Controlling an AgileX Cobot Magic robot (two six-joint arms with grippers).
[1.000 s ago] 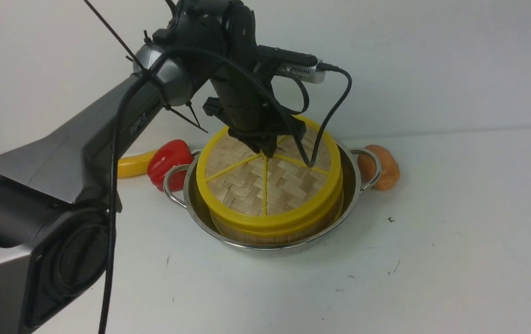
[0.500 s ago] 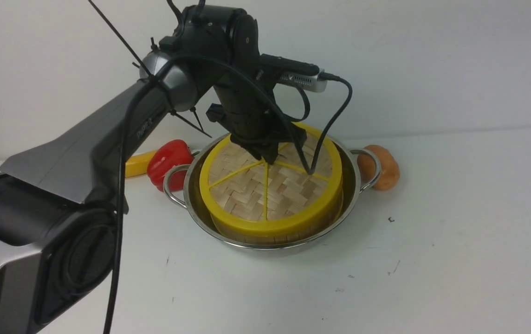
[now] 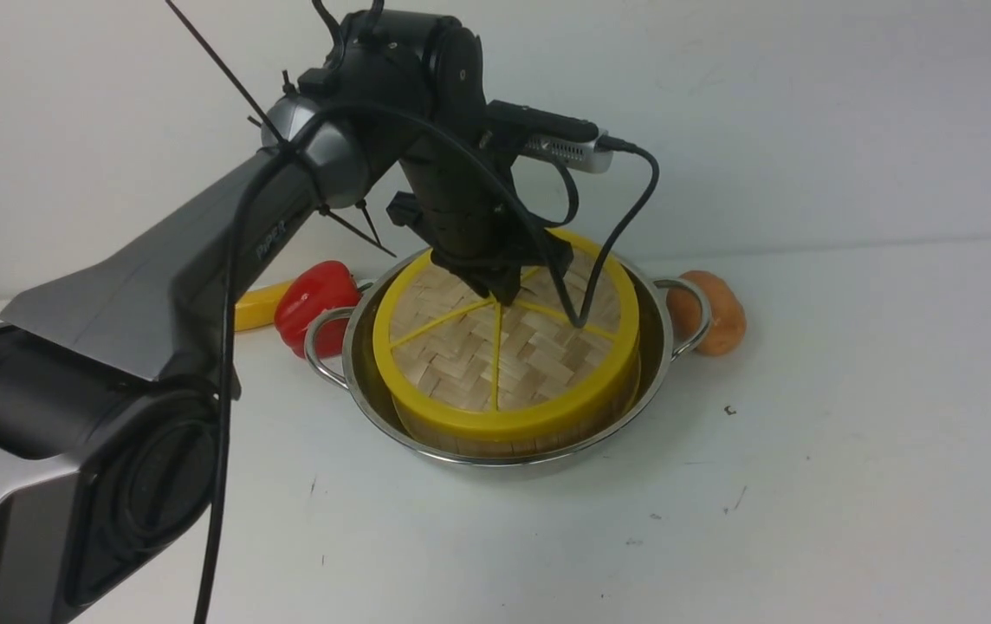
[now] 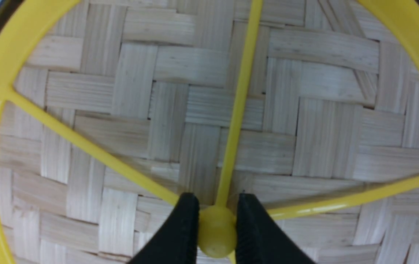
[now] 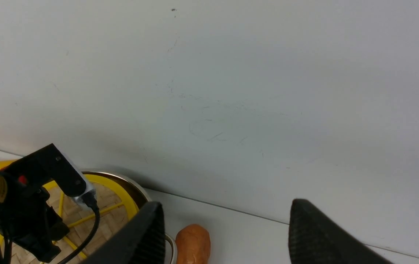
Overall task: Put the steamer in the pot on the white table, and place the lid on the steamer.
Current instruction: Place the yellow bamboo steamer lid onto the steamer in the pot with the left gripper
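Note:
The steel pot [image 3: 657, 347] stands on the white table [image 3: 807, 485], and the steamer [image 3: 495, 444] sits inside it with only its pale side wall showing. The woven lid [image 3: 469, 364] lies level on top of the steamer, covering its opening. My left gripper [image 3: 501, 293] reaches down from above onto the lid's centre. In the left wrist view the left gripper [image 4: 217, 198] is shut on the lid's [image 4: 202, 110] yellow knob [image 4: 215, 233], one black finger on each side. My right gripper [image 5: 227, 205] hangs open and empty, off to the pot's right.
A red bell pepper [image 3: 315, 299] and a yellow vegetable [image 3: 257, 305] lie against the pot's left handle. An orange-brown potato [image 3: 721, 312] sits behind the right handle. A pale wall runs close behind the pot.
The left arm has come down a little with the lid, which was higher a second ago and now sits level on the steamer. Its grip on the knob is unchanged.

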